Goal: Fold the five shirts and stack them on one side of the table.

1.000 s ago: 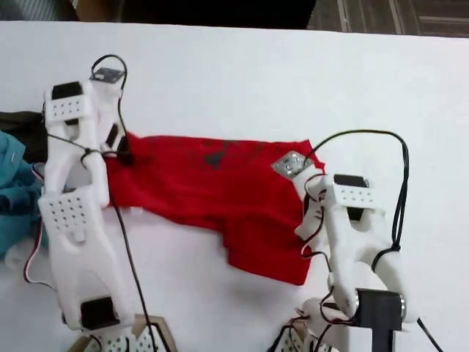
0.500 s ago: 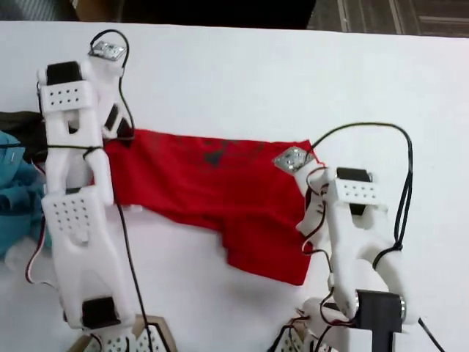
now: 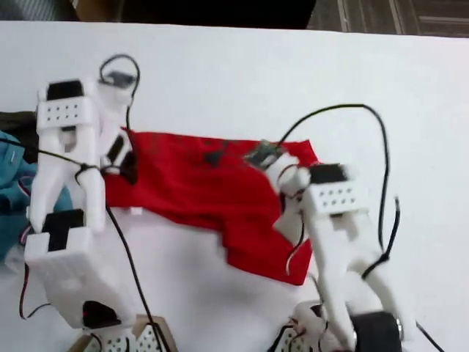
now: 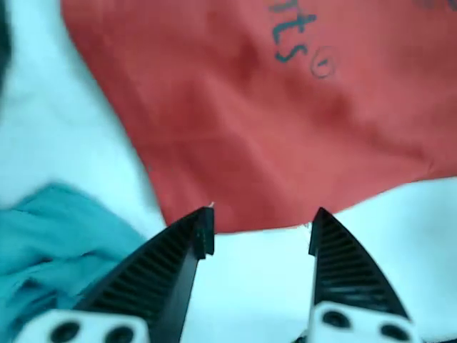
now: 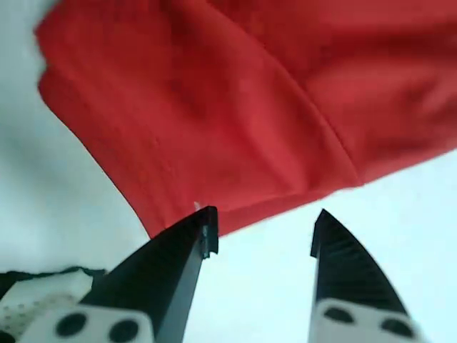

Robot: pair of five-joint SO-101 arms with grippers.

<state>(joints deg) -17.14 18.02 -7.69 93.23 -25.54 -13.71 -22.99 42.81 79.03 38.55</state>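
The red shirt (image 3: 212, 191) lies part-folded and crooked across the middle of the worktop (image 3: 308, 73). The left gripper (image 4: 262, 218) and the right gripper (image 5: 264, 218) each hang over an edge of the cloth, jaws spread and nothing between them, so I reckon a pinch from here could catch only the top layer or miss the edge and drag the fold further askew. The left one could also snag the teal shirt (image 3: 16, 194) bunched at the worktop's left edge, and with the arms covering the red shirt's ends and a dark bundle (image 3: 18, 125) cut off at that edge, I cannot count the other shirts.
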